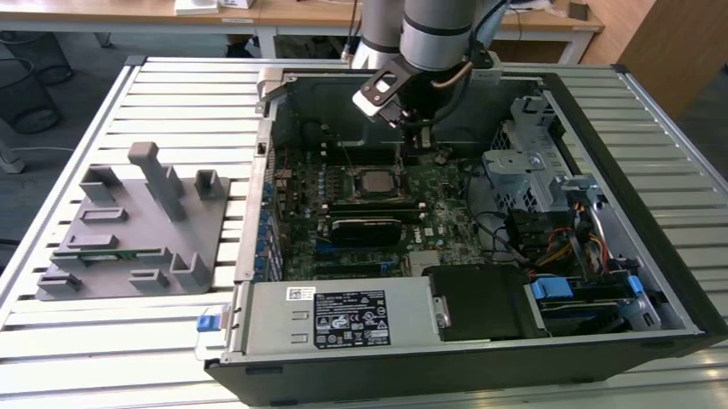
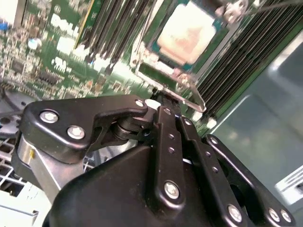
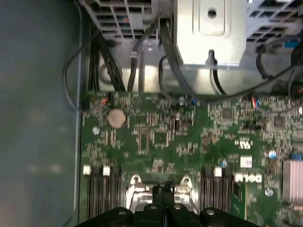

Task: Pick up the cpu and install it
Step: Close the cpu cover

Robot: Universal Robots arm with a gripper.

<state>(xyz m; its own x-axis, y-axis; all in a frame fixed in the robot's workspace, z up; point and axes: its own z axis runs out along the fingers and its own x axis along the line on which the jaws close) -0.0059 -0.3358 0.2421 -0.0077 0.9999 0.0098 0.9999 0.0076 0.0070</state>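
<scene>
Cpu (image 2: 188, 34): lies flat in the socket (image 2: 156, 70) on the green motherboard (image 3: 161, 137), silvery top up, ringed by the socket's metal frame, as seen in the second wrist view. Rests there free of the gripper.

Gripper (image 3: 163, 190): hangs just above the socket's edge, fingers pressed together, no gap and nothing visible between them in the first wrist view. Aims its tips, in the second wrist view, at a bright metal tab (image 2: 190, 92) on the socket frame; touching or just clear, hard to tell.

Either side of the socket: rows of dark memory slots (image 3: 102, 191). Farther across the board in the first wrist view: a round coin battery (image 3: 117, 118), small chips, then black cables (image 3: 165, 56) climbing to a silver drive cage (image 3: 210, 33).

Seen from the exterior view: arm (image 1: 438, 25) reaching down from above into the open computer case (image 1: 455, 366), gripper close to the cpu near the board's middle. Case lying on its side on a slatted table (image 1: 170, 94), grey power supply (image 1: 336, 317) along its near edge toward the exterior view's left.

Close beside the case, toward the exterior view's left on the table: a grey fixture (image 1: 136, 221) with upright posts, a thin green strip (image 1: 108, 253) lying in one of its slots. Beyond the table's far edge: wooden desks (image 1: 307, 13).
</scene>
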